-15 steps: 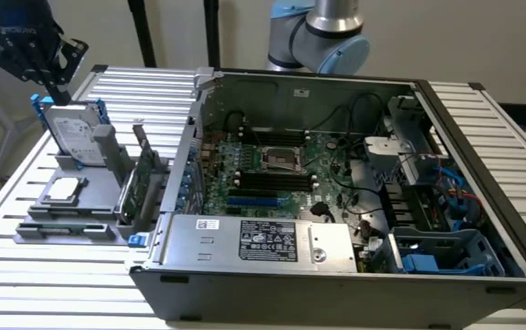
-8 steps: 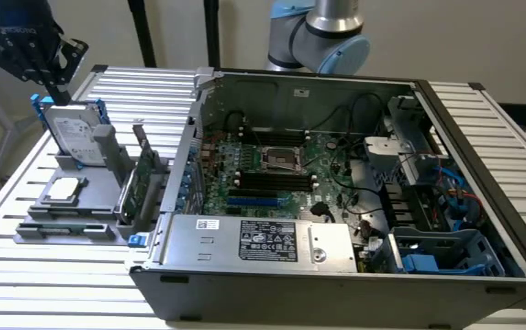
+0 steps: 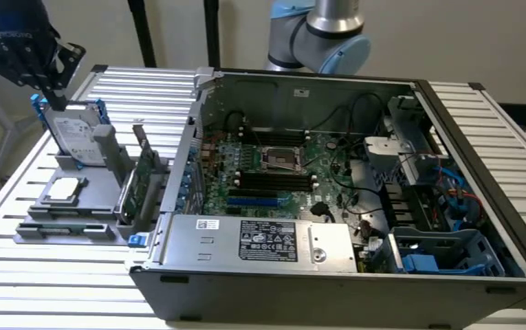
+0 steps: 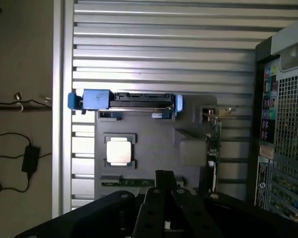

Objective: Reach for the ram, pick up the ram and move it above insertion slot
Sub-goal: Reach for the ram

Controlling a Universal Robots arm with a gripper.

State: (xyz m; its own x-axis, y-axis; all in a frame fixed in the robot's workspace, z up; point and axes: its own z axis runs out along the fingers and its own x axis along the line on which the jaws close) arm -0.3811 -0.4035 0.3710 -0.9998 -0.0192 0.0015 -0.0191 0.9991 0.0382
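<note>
The ram [image 3: 61, 227] is a thin green stick lying flat in the near end of the grey holder [image 3: 97, 206], on the exterior view's left. In the wrist view the ram [image 4: 125, 182] shows as a narrow green strip just beside the dark fingers. My gripper [image 3: 58, 103] hangs above the holder's far end, over the hard drive, shut and holding nothing. From the wrist, the gripper [image 4: 164, 174] has its fingers pressed together. The dark memory slots [image 3: 265, 180] run across the motherboard inside the open computer case.
A silver hard drive in a blue frame [image 3: 75, 137] stands upright under the gripper. A green expansion card [image 3: 139, 182] stands on edge beside the case wall [image 3: 185, 165]. A processor chip [image 3: 65, 190] lies on the holder. Everything rests on a slatted metal table [image 3: 24, 275].
</note>
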